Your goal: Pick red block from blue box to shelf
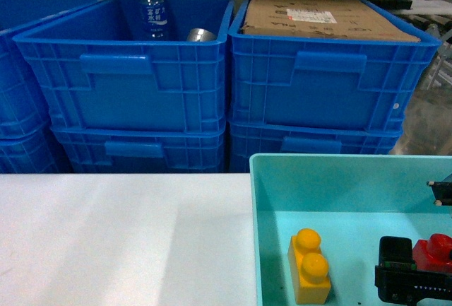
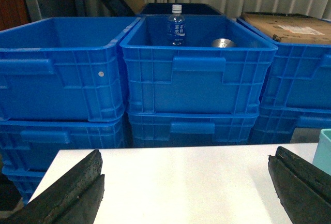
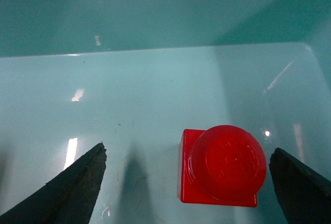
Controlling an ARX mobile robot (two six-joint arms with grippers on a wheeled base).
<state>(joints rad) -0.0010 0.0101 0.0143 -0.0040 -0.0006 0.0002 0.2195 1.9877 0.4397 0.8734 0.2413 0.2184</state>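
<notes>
Red block (image 3: 221, 166): one small glossy brick with a rounded stud, resting on the floor of the blue box (image 1: 282, 179), lower right of the head frame; not yet lifted.

Right gripper (image 3: 189, 182): jaws apart, lowered inside the box, straddling the block without touching it. In the right wrist frame the block sits right of centre between the fingertips, nearer the right one.

Left gripper (image 2: 186, 193): jaws apart, holding nothing, hovering over the white desk (image 1: 120, 235).

Other contents: orange-yellow two-stud brick (image 1: 311, 263), left of the red one and apart from it.

Background: stacked dark blue crates (image 1: 134, 80); one holds a water bottle (image 1: 151, 10), another cardboard (image 1: 325, 18). No shelf is visible.

Step in hand, as judged: closing on the block for the pick. Next move calls for finishing the close squarely on its flat sides below the stud, then lifting clear of the box rim.
</notes>
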